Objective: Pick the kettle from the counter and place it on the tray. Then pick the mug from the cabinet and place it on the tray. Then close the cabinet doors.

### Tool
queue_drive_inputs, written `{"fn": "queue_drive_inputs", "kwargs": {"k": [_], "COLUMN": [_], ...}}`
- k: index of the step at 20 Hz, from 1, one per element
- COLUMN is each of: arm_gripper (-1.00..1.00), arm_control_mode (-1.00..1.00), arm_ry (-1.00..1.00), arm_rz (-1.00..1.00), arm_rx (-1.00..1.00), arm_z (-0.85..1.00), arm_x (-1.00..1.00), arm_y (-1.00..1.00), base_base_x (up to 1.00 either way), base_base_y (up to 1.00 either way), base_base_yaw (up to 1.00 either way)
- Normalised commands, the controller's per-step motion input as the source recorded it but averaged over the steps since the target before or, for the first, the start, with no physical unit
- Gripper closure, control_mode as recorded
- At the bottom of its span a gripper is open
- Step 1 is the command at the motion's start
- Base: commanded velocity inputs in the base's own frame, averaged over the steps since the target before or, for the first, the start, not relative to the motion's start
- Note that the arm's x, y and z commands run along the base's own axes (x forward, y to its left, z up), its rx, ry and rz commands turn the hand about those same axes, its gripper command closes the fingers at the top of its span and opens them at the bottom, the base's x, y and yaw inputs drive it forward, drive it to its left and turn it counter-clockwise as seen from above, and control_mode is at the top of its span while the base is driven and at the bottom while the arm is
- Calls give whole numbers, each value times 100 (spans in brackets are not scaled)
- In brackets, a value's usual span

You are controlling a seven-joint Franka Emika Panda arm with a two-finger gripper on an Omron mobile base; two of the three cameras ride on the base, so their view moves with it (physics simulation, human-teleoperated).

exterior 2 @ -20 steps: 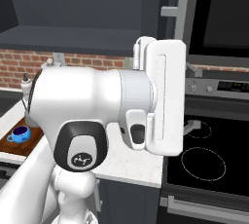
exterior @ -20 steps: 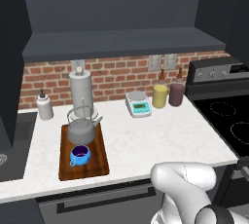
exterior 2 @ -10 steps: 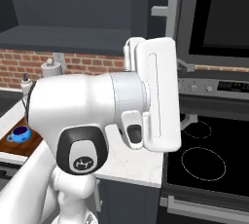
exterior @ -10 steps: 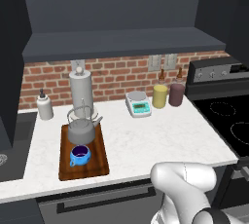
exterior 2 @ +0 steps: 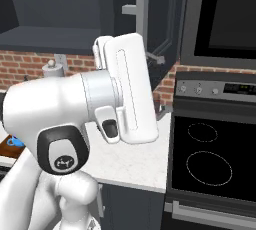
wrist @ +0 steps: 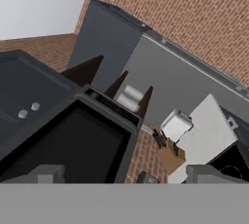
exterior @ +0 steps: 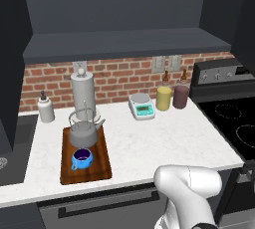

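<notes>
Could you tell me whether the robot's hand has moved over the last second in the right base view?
Yes. Against the cabinet door handle, the white hand has swung leftward, away from the black stove.

We see a grey kettle [exterior: 83, 132] and blue mug [exterior: 81, 159] on the dark-brown tray [exterior: 102, 166], white marbled desk [exterior: 164, 138], red brick wall [exterior: 114, 76].

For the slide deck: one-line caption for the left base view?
Kettle and blue mug sit on the wooden tray on the white counter, with the cabinet above open.
</notes>
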Motion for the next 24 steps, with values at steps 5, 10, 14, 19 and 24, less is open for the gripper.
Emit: {"fn": "queue_drive_inputs", "kwargs": {"k": [5,10,14,19,24], "arm_gripper": [-100,-100,-100,-100,-100], "arm_control_mode": [-100,-100,-100,-100,-100], "arm_ry": [7,10,10,8,10], "arm_rz": [2,1,1,0,0], "arm_rx": [-7,-4,-5,-4,-3], "arm_z": [-4,-4,-9,-22,-27], "arm_x": [67,75,78,73,74], "arm_y": [59,62,61,68,70], "base_base_x": [0,0,0,0,0], "base_base_y": [0,0,0,0,0], "base_base_yaw": [0,0,0,0,0]}}
